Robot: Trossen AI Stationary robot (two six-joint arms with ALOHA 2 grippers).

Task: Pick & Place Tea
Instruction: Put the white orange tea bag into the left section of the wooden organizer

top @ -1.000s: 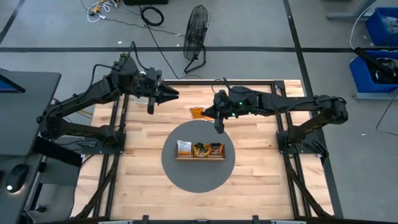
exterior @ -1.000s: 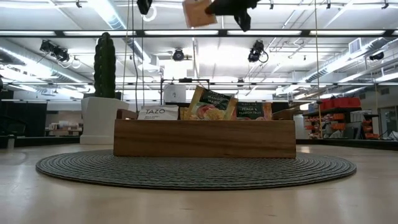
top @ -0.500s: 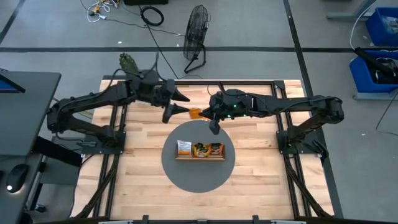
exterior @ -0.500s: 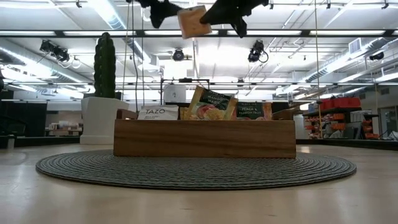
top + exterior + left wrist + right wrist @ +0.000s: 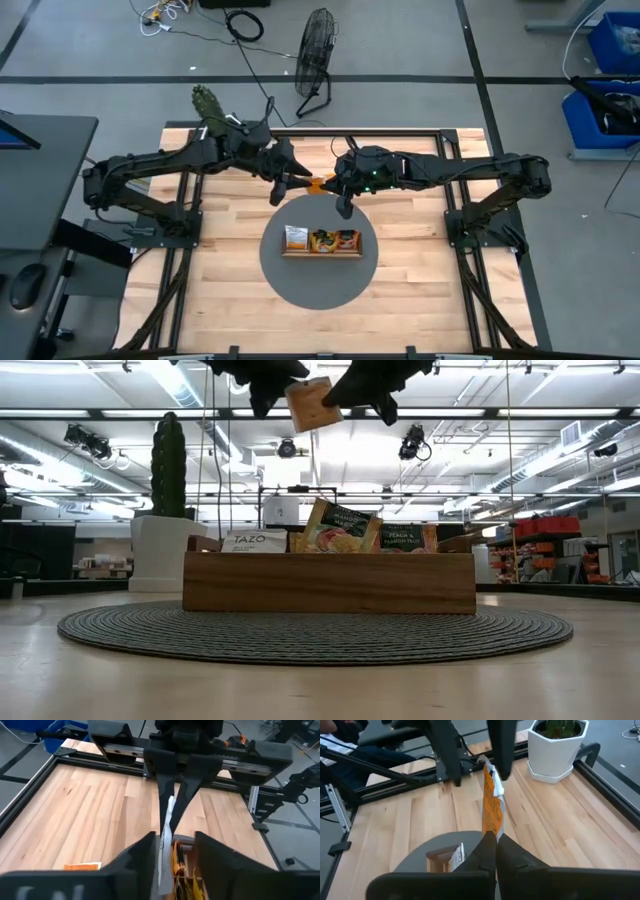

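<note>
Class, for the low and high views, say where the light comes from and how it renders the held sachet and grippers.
Low view: bright ceiling strip lights backlight the scene, turning the left gripper and right gripper into black silhouettes; the small square orange tea sachet looks dull tan. High view: even overhead light, sachet vivid orange, no hard shadows on the pale wooden table.

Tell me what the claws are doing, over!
Right claw shut on orange sachet, high above tray. Left claw open around its other edge. Nothing in the way.
</note>
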